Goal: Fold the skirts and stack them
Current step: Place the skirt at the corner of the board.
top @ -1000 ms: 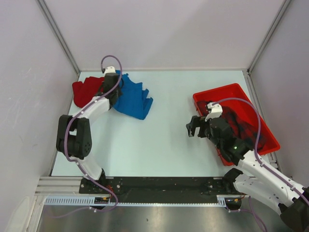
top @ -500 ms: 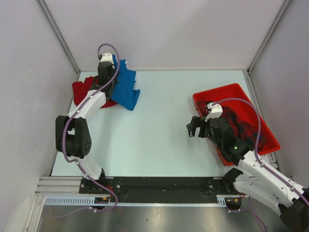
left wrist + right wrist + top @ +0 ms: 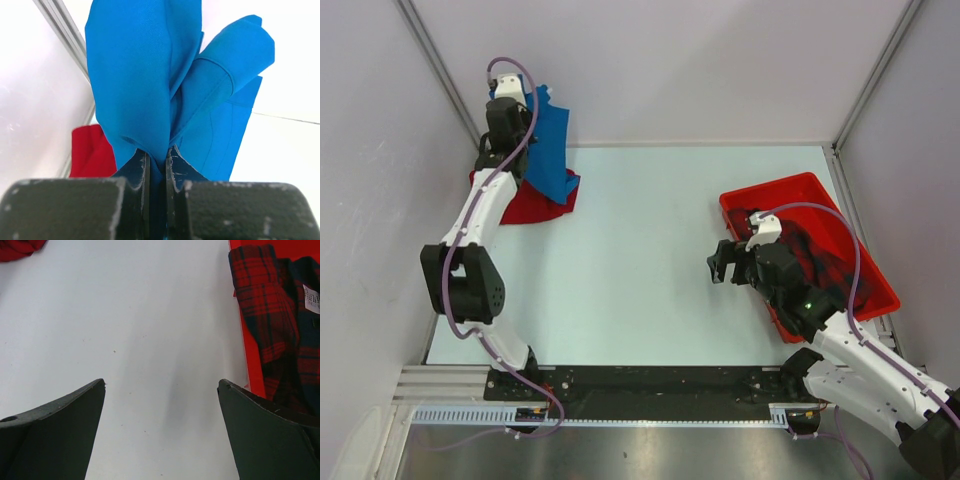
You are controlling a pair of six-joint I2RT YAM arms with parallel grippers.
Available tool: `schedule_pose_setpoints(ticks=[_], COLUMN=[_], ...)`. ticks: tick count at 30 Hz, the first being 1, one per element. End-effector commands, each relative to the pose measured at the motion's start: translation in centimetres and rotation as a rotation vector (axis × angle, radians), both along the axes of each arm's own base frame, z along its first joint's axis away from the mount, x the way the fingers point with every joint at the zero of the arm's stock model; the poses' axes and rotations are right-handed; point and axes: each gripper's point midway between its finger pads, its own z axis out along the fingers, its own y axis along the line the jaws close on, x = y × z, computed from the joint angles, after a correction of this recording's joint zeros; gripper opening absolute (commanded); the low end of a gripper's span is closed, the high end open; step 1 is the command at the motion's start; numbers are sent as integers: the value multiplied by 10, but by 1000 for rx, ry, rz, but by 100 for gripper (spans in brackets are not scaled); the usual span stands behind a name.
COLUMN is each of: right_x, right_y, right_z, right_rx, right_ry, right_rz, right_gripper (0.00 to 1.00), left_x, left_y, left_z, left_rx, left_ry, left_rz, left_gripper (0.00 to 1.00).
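Top external view, item by item.

- Blue skirt [image 3: 548, 150]: a second ago it lay folded on the table [image 3: 650, 260], partly over the red skirt [image 3: 535, 205]. It has since been drawn up and back into the far left corner. It now hangs in long folds, and only its lower hem looks to reach the red cloth. Judged: this is a lift to lay the cloth on the red skirt. The fold itself is already made.
- Red skirt: more of it is uncovered than before. It lies flat at the far left of the table, folded.
- Plaid skirt [image 3: 820, 255]: heaped in the red tray [image 3: 790, 188] at the right, unchanged and not yet handled.
- Left gripper [image 3: 510, 118]: raised high. The left wrist view shows its fingers [image 3: 141, 165] pinched to a narrow slit with blue cloth clamped between them. The skirt hangs from that single hold.
- Right gripper [image 3: 725, 265]: has not moved, low over bare table just beside the tray's near left side. The right wrist view shows its fingers [image 3: 75, 400] spread wide with nothing between them and nothing touched.
- Stack: begun, with the red skirt as its base.
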Motion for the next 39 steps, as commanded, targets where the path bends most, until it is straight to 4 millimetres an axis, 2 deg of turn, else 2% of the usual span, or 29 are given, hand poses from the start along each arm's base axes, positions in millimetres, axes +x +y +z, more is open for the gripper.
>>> schedule_pose_setpoints(ticks=[1, 4, 5, 7, 9, 10, 11, 13, 14, 22, 28, 30, 32, 34, 37, 39], right_x=[4, 4, 3, 4, 4, 4, 5, 5, 6, 10, 11, 11, 10, 9, 9, 8], right_y=[1, 0, 0, -2, -2, -2, -2, -3, -3, -1, 0, 1, 0, -1, -2, -1], right_z=[8, 7, 8, 9, 10, 9, 9, 9, 8, 7, 7, 6, 6, 7, 8, 9], right_rx=[8, 3, 3, 2, 2, 3, 2, -1, -2, -6, -4, -5, -6, -4, -3, 0], right_ry=[-34, -32, -35, -39, -41, -39, -39, -38, -38, -40, -42, -40, -37, -38, -42, -43], right_rz=[2, -1, 2, -5, -8, -10, -10, -14, -15, -17, -15, -9, -9, -11, -14, -11], right_gripper=[100, 100, 100, 100, 100, 100, 100, 100, 100, 100, 100, 100, 100, 100, 100, 100], left_x=[8, 11, 13, 13, 14, 15, 19, 19, 21, 18, 13, 13, 13, 11, 8, 4], left_y=[-4, 9, 5, 22, 29, 38, 44, 60, 65, 101, 120, 120, 121, 127, 129, 133], left_z=[46, 20, 8, -8, -27, -29, -43, -52, -61, -95, -134, -142, -149, -155, -164, -167], left_rx=[20, 7, 6, 16, 37, 46, 53, 55, 49, 38, -29, -35, -33, -21, -4, 6], left_ry=[-109, -44, -13, 38, 95, 109, 145, 185, 201, 272, 335, 346, 358, 375, 403, 423], left_rz=[-61, -63, -91, -107, -117, -99, -84, -33, -21, 81, 155, 153, 160, 189, 193, 219], left_gripper=[0, 0, 0, 0, 0, 0, 0, 0, 0, 2, 15, 27, 46, 57, 62, 71])
